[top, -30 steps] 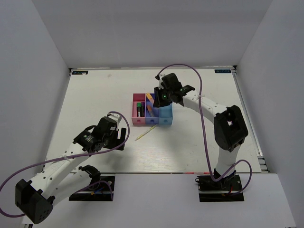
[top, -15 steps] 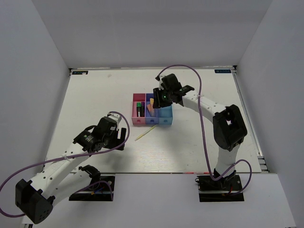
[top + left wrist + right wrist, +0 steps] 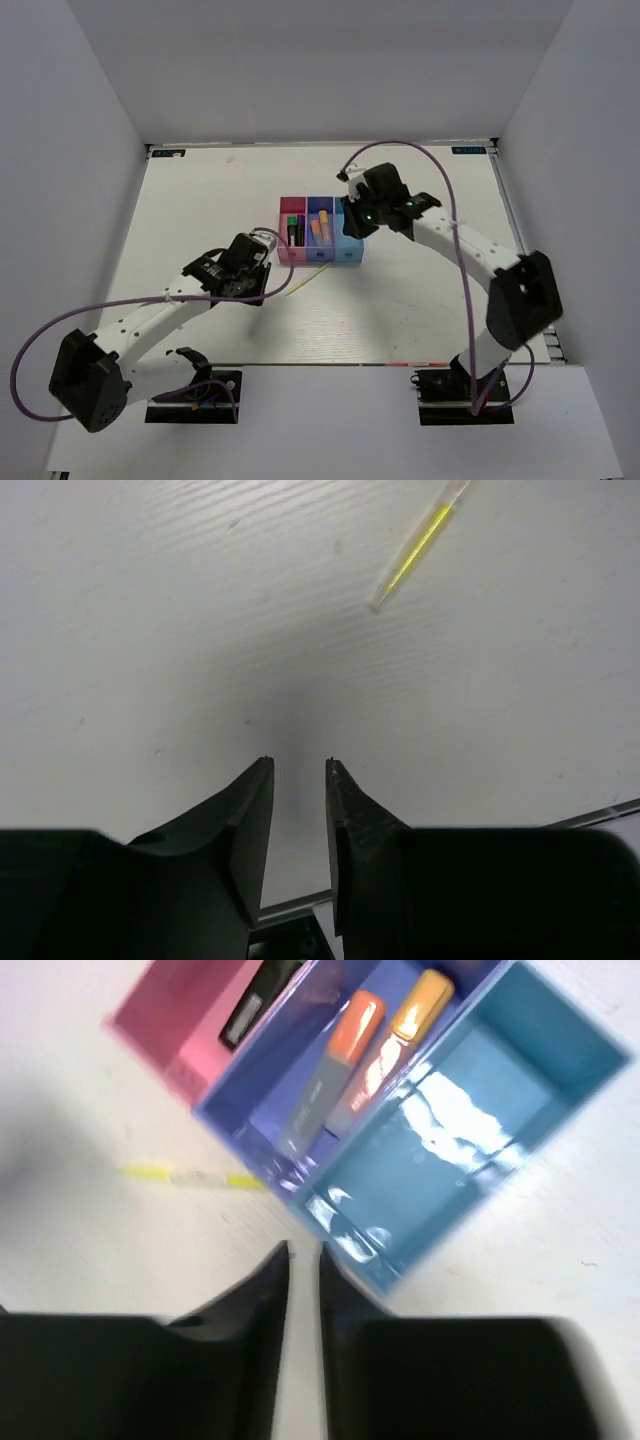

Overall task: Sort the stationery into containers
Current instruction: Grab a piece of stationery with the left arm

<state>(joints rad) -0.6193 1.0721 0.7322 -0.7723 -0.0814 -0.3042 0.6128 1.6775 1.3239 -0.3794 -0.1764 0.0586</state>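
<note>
The containers [image 3: 320, 256] stand mid-table as a joined row: pink [image 3: 185, 1020], dark blue [image 3: 250, 1110], light blue [image 3: 470, 1130]. Two orange highlighters [image 3: 335, 1065] lie side by side in the dark blue bin. A black marker [image 3: 255, 1005] with a green cap [image 3: 291, 221] lies in the pink one. The thin yellow-green stick [image 3: 415, 545] lies on the table in front of the bins. My left gripper [image 3: 298, 765] hovers short of it, jaws slightly apart and empty. My right gripper [image 3: 303, 1250] hangs by the light blue bin's near corner, jaws narrowly apart and empty.
White walls close in the table on the left, right and back. The left arm's purple cable [image 3: 285, 285] loops beside the stick. The table's front edge [image 3: 600, 815] shows just behind my left fingers.
My right gripper let an orange highlighter go into the dark blue bin, then drew back to the right. My left arm swung forward toward the stick and its jaws narrowed.
</note>
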